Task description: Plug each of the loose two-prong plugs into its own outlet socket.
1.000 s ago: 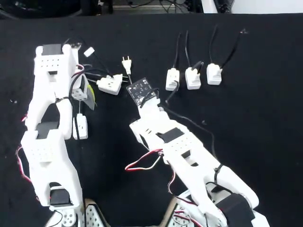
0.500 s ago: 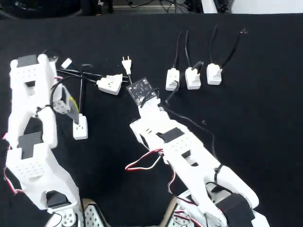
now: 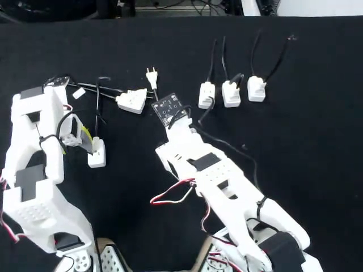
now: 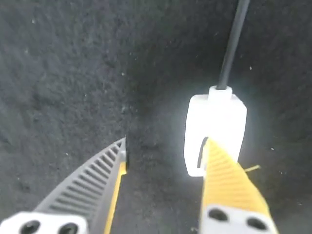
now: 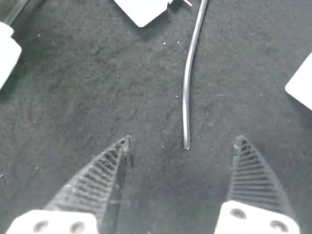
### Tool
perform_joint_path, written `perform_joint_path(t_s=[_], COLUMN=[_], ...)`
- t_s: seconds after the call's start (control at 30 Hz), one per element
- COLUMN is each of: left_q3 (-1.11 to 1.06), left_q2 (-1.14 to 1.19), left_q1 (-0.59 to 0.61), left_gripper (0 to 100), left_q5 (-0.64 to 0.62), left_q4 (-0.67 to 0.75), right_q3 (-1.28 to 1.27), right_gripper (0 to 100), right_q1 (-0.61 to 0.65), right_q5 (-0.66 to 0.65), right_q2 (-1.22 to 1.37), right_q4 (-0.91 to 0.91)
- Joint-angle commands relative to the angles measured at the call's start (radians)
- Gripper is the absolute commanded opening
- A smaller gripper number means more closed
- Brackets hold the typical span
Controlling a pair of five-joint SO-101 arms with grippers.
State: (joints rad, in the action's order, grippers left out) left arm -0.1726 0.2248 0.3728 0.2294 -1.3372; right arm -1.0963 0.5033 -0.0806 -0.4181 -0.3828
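Observation:
A loose white two-prong plug [image 3: 151, 74] lies at the back centre, its thin black cable [image 5: 187, 83] running toward my right gripper [image 5: 183, 144]. That gripper is open just above the mat, with the cable's end between its fingers. A white outlet block [image 3: 130, 101] lies just left of the plug. My left gripper [image 4: 165, 146] is open low over the mat, its yellow finger [image 4: 222, 175] against a small white connector block [image 4: 214, 129] on a black cable. The same block [image 3: 96, 153] lies at the front left. Three more white blocks [image 3: 231, 93] with cables sit at the back right.
Black cables [image 3: 96, 90] loop across the mat between the left arm [image 3: 34, 147] and the outlet block. The right arm [image 3: 221, 181] stretches diagonally from the front right. Bare black mat [image 3: 306, 158] lies to the right.
The left arm has swung left and drawn back toward the front, and its gripper now sits lower beside the small white block. The right arm has not moved.

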Motion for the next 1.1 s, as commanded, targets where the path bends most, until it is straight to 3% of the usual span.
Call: perform_joint_path(t_s=[0.0,0.2,0.5,0.67,0.9,1.07], left_q3=[-0.047,-0.097,0.005,0.047,0.214,0.248], left_q2=[-0.003,-0.003,-0.003,-0.003,-0.087,-0.187], left_q1=[-0.025,-0.159,-0.337,-0.357,-0.348,-0.288], left_gripper=[25,25,25,25,25,25], left_q5=[0.011,-0.009,-0.133,-0.16,-0.153,-0.149], left_q4=[0.1,0.114,0.026,0.025,-0.173,-0.215], right_q3=[0.015,0.015,0.015,0.015,0.015,0.015], right_gripper=[29.6,29.6,29.6,29.6,29.6,29.6], right_q1=[-0.012,-0.002,0.012,0.011,0.012,0.012], right_q5=[0.006,0.006,0.006,0.006,0.006,0.006], right_q2=[-0.001,-0.001,-0.001,-0.001,-0.001,-0.001], right_q4=[0.02,0.02,0.023,0.023,0.023,0.025])
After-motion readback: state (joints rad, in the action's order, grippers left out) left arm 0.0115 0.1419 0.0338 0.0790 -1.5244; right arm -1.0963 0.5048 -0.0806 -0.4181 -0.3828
